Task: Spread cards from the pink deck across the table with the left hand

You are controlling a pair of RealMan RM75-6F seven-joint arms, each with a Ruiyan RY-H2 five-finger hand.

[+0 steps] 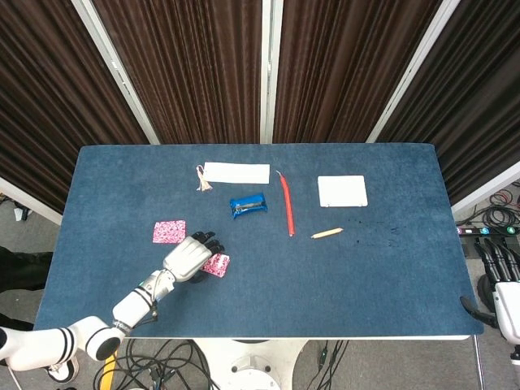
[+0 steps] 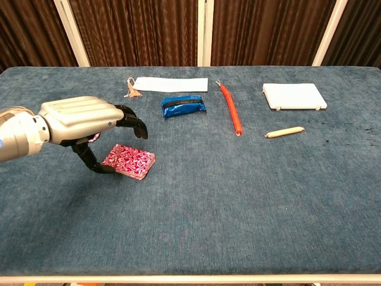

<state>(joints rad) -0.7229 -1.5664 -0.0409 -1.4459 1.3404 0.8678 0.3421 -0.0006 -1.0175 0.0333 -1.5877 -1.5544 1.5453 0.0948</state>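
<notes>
Where robot hand [image 2: 89, 122] hovers: seemingly pink deck [image 2: 132, 159] beneath.

Pink deck [image 2: 130, 161]: patterned stack, flat, slightly skewed, near-left part of the table. My left hand [image 2: 83, 122] hovers over it, thumb at its left edge. One dealt card [image 1: 169, 231] lies flat, apart, further left.

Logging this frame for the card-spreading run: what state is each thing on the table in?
Pink patterned card deck: stacked, left hand's fingers at its near-left edge.
Single pink card: lying flat, apart from the deck.
Left hand: over the deck, holding nothing visible.
Right hand: off the table's right edge.
Blue zip pouch: zipped shut.
White flat box: closed.
</notes>
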